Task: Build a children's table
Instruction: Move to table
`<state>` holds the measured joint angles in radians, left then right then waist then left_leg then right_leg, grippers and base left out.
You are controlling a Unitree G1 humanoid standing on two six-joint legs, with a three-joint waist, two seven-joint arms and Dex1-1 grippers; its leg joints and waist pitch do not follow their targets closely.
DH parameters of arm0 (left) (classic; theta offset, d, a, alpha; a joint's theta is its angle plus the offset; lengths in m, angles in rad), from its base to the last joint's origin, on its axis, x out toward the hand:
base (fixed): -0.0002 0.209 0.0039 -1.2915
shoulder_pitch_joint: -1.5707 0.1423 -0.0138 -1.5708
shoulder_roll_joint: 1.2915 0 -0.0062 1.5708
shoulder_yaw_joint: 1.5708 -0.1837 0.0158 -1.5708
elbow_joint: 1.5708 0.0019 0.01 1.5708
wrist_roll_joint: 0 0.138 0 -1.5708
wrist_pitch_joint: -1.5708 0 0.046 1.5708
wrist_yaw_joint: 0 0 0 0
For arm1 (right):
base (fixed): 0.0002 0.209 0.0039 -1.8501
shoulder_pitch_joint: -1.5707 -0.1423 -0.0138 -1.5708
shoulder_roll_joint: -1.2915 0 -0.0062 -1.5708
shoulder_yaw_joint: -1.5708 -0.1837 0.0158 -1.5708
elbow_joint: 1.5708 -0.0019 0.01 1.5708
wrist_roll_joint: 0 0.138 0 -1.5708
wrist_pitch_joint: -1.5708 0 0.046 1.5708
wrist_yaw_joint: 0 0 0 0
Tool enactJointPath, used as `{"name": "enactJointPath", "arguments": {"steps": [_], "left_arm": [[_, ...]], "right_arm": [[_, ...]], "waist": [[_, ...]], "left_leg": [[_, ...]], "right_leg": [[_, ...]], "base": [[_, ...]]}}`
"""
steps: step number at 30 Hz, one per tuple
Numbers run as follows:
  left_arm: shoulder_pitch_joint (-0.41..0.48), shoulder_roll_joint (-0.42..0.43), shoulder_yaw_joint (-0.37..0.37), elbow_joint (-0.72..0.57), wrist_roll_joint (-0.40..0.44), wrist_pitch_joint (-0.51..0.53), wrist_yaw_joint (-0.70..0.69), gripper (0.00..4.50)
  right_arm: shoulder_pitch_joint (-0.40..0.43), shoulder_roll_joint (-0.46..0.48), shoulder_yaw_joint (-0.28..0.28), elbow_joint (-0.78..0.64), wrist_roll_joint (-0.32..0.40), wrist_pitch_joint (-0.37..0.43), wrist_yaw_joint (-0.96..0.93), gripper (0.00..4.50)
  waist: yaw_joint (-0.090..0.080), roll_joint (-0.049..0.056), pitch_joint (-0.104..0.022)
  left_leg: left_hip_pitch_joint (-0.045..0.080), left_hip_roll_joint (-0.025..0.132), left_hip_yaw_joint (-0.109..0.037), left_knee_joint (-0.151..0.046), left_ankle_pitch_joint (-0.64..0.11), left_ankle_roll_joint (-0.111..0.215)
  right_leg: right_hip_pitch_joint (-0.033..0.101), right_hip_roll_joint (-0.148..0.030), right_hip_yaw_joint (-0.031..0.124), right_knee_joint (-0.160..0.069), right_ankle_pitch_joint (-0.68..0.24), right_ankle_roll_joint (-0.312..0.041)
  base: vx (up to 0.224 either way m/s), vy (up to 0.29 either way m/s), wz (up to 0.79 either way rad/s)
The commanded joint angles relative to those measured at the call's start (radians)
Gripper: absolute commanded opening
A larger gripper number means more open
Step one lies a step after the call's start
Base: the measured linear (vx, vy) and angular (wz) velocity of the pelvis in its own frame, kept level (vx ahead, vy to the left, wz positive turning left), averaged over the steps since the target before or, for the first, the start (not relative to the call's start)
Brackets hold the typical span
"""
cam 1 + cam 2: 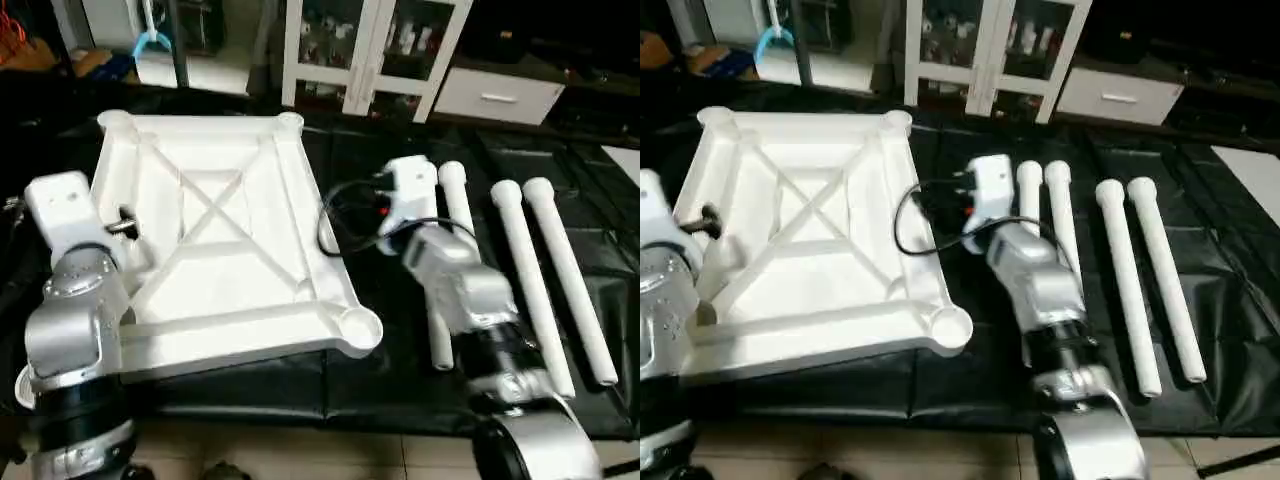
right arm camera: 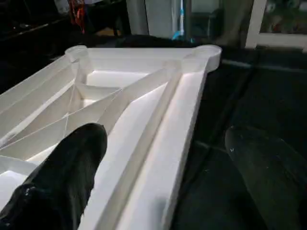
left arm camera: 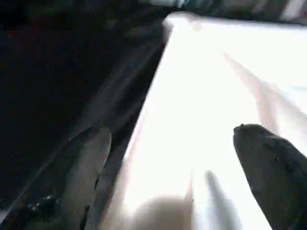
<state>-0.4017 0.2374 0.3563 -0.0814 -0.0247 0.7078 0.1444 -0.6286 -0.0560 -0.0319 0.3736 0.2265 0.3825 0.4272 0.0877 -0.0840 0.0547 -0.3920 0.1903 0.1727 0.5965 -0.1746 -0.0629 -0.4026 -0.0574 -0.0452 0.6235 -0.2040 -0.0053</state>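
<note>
On the black mat (image 1: 400, 390), left of centre in the head views, the tabletop (image 1: 215, 235) lies upside down, its ribbed X-brace and round corner sockets facing up. All four sockets look empty; the near-right socket (image 1: 358, 327) sits at the lower middle of the frame. Four legs (image 1: 1118, 275) lie side by side to the right of it, none fitted.

Left gripper (image 3: 172, 167): fingers spread wide, holding nothing, one on each side of the tabletop's left edge. Contact with the plastic is hard to judge, the wrist view being too washed out there.

Right gripper (image 2: 168, 167): jaws wide apart, empty, over the tabletop's right rim and looking along it toward the far-right socket (image 2: 206, 52). In the head views the right arm's wrist sits between the tabletop and the nearest legs.

Step in hand, as I read it: steady the top, fetch the first leg. Likely best practice is to close the left fingers squarely across the rim so the top cannot skid on the mat, then grip a leg away from its ends so it hangs balanced, stand it upright over a socket and press straight down. An angled entry would probably jam.
</note>
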Motion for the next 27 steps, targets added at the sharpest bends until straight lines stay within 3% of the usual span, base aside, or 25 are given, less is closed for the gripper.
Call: {"name": "enactJointPath", "arguments": {"steps": [1, 5, 6, 7, 8, 9, 10, 11, 13, 15, 17, 19, 20, 21, 22, 24, 25, 27], "left_arm": [[-0.012, 0.028, -0.013, -0.028, -0.022, -0.084, -0.105, 4.5], [-0.013, 0.083, -0.09, -0.082, -0.138, -0.129, -0.363, 4.5], [-0.006, 0.102, -0.127, -0.109, -0.185, -0.117, -0.462, 4.5], [-0.006, 0.102, -0.127, -0.109, -0.185, -0.117, -0.462, 4.5], [0.017, 0.144, -0.195, -0.145, -0.232, -0.103, -0.585, 4.5], [0.031, 0.168, -0.231, -0.159, -0.246, -0.104, -0.641, 4.5], [0.064, 0.238, -0.33, -0.18, -0.254, -0.104, -0.766, 4.5], [0.078, 0.272, -0.376, -0.187, -0.252, -0.102, -0.822, 4.5], [0.093, 0.324, -0.451, -0.178, -0.226, -0.114, -0.904, 4.5], [0.087, 0.349, -0.512, -0.149, -0.185, -0.151, -0.958, 4.5], [0.084, 0.355, -0.527, -0.137, -0.174, -0.17, -0.981, 4.5], [0.068, 0.355, -0.557, -0.104, -0.151, -0.203, -1.016, 4.5], [0.061, 0.349, -0.571, -0.09, -0.143, -0.218, -1.025, 4.5], [0.055, 0.346, -0.586, -0.076, -0.133, -0.236, -1.037, 4.5], [0.049, 0.353, -0.607, -0.064, -0.128, -0.253, -1.053, 4.5], [0.043, 0.372, -0.631, -0.055, -0.13, -0.253, -1.071, 4.5], [0.037, 0.392, -0.653, -0.048, -0.134, -0.249, -1.092, 4.5], [0.033, 0.406, -0.666, -0.04, -0.13, -0.244, -1.106, 4.5]], "right_arm": [[0.043, -0.044, -0.006, -0.131, 0.011, 0.04, 0.023, 4.45], [0.116, -0.129, -0.007, -0.268, 0.035, 0.095, 0.093, 4.45], [0.145, -0.167, 0.002, -0.31, 0.039, 0.109, 0.132, 4.45], [0.145, -0.167, 0.002, -0.31, 0.039, 0.109, 0.132, 4.45], [0.188, -0.226, 0.019, -0.369, 0.053, 0.132, 0.189, 4.45], [0.21, -0.255, 0.027, -0.399, 0.061, 0.143, 0.22, 4.45], [0.273, -0.344, 0.055, -0.479, 0.078, 0.171, 0.306, 4.45], [0.303, -0.389, 0.07, -0.518, 0.084, 0.184, 0.349, 4.45], [0.356, -0.47, 0.089, -0.589, 0.092, 0.207, 0.414, 4.45], [0.406, -0.534, 0.082, -0.659, 0.119, 0.247, 0.456, 4.45], [0.423, -0.555, 0.076, -0.685, 0.134, 0.269, 0.466, 4.45], [0.47, -0.605, 0.062, -0.744, 0.164, 0.305, 0.499, 4.45], [0.491, -0.628, 0.055, -0.769, 0.178, 0.319, 0.518, 4.45], [0.51, -0.648, 0.048, -0.794, 0.195, 0.338, 0.534, 4.45], [0.525, -0.666, 0.039, -0.816, 0.216, 0.358, 0.545, 4.45], [0.537, -0.682, 0.034, -0.831, 0.228, 0.369, 0.552, 4.45], [0.548, -0.699, 0.032, -0.845, 0.237, 0.377, 0.559, 4.45], [0.557, -0.71, 0.03, -0.854, 0.239, 0.381, 0.562, 4.45]], "waist": [[-0.001, 0.03, -0.066], [-0.004, 0.022, -0.061], [0.001, 0.025, -0.06], [0.004, 0.027, -0.059], [-0.002, 0.025, -0.057], [0.004, 0.023, -0.057], [-0.001, 0.024, -0.052], [0.006, 0.036, -0.054], [-0.003, 0.028, -0.053], [-0.004, 0.033, -0.051], [-0.008, 0.029, -0.051], [-0.012, 0.041, -0.05], [-0.014, 0.039, -0.05], [-0.014, 0.046, -0.051], [-0.016, 0.04, -0.051], [-0.017, 0.041, -0.054], [-0.016, 0.047, -0.053], [-0.02, 0.045, -0.054]], "left_leg": [[0.034, 0.037, -0.011, -0.075, -0.116, -0.038], [0.036, 0.039, -0.009, -0.08, -0.17, -0.054], [0.04, 0.04, -0.009, -0.081, -0.2, -0.059], [0.043, 0.043, -0.008, -0.082, -0.209, -0.066], [0.038, 0.042, -0.008, -0.084, -0.214, -0.069], [0.039, 0.044, -0.008, -0.084, -0.233, -0.062], [0.033, 0.042, -0.01, -0.089, -0.242, -0.062], [0.041, 0.044, -0.01, -0.087, -0.258, -0.058], [0.034, 0.041, -0.008, -0.087, -0.252, -0.047], [0.033, 0.041, -0.007, -0.085, -0.246, -0.032], [0.029, 0.041, -0.01, -0.085, -0.24, -0.024], [0.034, 0.044, -0.01, -0.082, -0.251, -0.021], [0.032, 0.043, -0.01, -0.082, -0.251, -0.02], [0.036, 0.044, -0.011, -0.08, -0.258, -0.018], [0.033, 0.044, -0.011, -0.08, -0.255, -0.014], [0.033, 0.045, -0.011, -0.078, -0.246, -0.009], [0.037, 0.044, -0.011, -0.078, -0.246, -0.01], [0.035, 0.044, -0.01, -0.077, -0.242, -0.01]], "right_leg": [[0.043, -0.066, 0.041, -0.061, 0.057, -0.134], [0.039, -0.067, 0.043, -0.065, -0.022, -0.13], [0.036, -0.069, 0.043, -0.068, -0.07, -0.125], [0.031, -0.068, 0.045, -0.067, -0.076, -0.126], [0.032, -0.066, 0.045, -0.067, -0.078, -0.129], [0.035, -0.07, 0.047, -0.07, -0.123, -0.113], [0.034, -0.068, 0.048, -0.073, -0.138, -0.113], [0.035, -0.071, 0.05, -0.075, -0.16, -0.1], [0.038, -0.067, 0.051, -0.08, -0.157, -0.102], [0.038, -0.067, 0.053, -0.083, -0.169, -0.102], [0.043, -0.072, 0.053, -0.085, -0.193, -0.112], [0.04, -0.071, 0.053, -0.087, -0.208, -0.122], [0.04, -0.071, 0.053, -0.088, -0.21, -0.124], [0.039, -0.072, 0.053, -0.086, -0.211, -0.132], [0.042, -0.07, 0.052, -0.088, -0.206, -0.135], [0.041, -0.071, 0.051, -0.082, -0.188, -0.148], [0.039, -0.07, 0.051, -0.086, -0.189, -0.148], [0.041, -0.068, 0.05, -0.08, -0.171, -0.157]], "base": [[0.0, 0.0, 0.0], [0.0, 0.0, 0.0], [0.0, 0.0, 0.0], [0.0, 0.0, 0.0], [0.0, 0.0, 0.0], [0.0, 0.0, 0.0], [0.0, 0.0, 0.0], [0.0, 0.0, 0.0], [0.0, 0.0, 0.0], [0.0, 0.0, 0.0], [0.0, 0.0, 0.0], [0.0, 0.0, 0.0], [0.0, 0.0, 0.0], [0.0, 0.0, 0.0], [0.0, 0.0, 0.0], [0.0, 0.0, 0.0], [0.0, 0.0, 0.0], [0.0, 0.0, 0.0]]}}
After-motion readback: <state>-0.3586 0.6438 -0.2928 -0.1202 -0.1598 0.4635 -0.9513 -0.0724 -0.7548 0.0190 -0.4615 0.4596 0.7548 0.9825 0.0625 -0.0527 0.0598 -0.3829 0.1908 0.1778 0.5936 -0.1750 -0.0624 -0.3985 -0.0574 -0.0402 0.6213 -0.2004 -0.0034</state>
